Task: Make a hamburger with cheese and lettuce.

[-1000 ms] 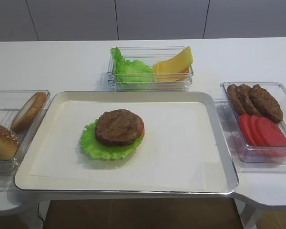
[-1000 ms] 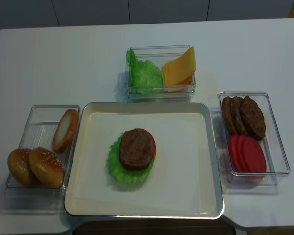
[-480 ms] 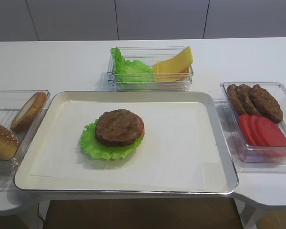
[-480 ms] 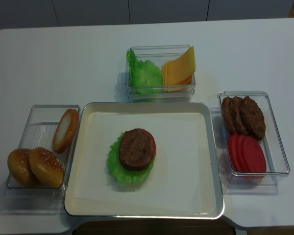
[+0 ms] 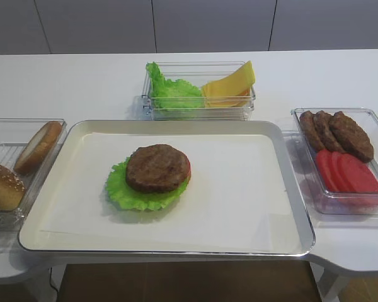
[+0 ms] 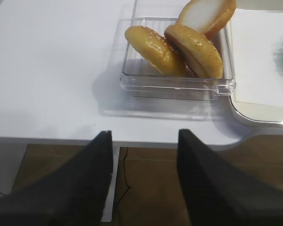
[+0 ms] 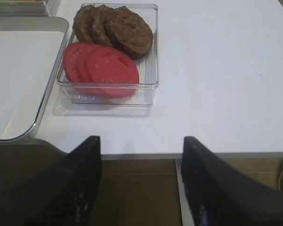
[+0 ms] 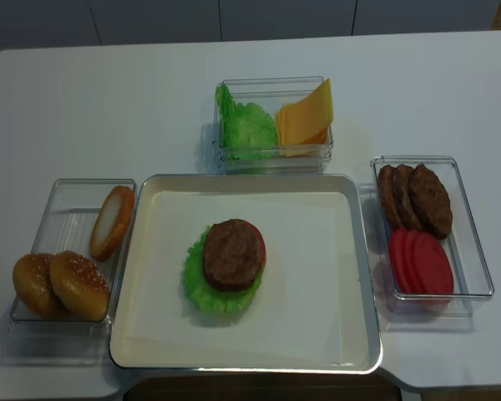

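Nearest the cameras, both grippers hang off the front edge of the table, above its top. The right gripper (image 7: 139,181) has its jaws spread wide with nothing between them; ahead of it sits the clear box (image 7: 146,92) of tomato slices (image 7: 101,66) and patties (image 7: 114,29), well apart from the fingertips. The left gripper (image 6: 144,181) is likewise open and empty, facing the box of buns (image 6: 179,47). Farther in, on the paper-lined tray (image 8: 363,276), the hamburger (image 8: 227,263) stands left of centre, a patty on top with tomato and green leaf showing under it, far from both grippers. At the back, a clear bin (image 8: 271,154) holds the lettuce (image 8: 244,125) on its left and the cheese (image 8: 305,117) leaning on its right.
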Action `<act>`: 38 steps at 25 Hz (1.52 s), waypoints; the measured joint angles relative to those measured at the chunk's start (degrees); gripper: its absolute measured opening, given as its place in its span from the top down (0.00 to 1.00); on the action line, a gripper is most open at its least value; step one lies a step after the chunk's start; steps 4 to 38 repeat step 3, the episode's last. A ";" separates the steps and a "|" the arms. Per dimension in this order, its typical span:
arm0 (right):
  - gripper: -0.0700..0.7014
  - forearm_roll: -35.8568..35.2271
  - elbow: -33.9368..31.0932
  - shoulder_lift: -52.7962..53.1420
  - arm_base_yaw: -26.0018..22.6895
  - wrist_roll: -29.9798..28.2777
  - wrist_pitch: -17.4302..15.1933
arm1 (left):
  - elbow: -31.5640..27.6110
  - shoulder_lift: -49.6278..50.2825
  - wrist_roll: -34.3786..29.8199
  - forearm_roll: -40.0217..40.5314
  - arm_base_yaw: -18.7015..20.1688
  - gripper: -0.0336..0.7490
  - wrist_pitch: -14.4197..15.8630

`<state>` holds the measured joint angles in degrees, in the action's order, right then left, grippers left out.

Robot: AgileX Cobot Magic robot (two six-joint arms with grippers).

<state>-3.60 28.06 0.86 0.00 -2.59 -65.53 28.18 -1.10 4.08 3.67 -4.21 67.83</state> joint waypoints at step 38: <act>0.36 0.00 0.00 0.00 0.00 0.00 0.00 | 0.00 0.00 0.00 0.00 0.00 0.53 0.00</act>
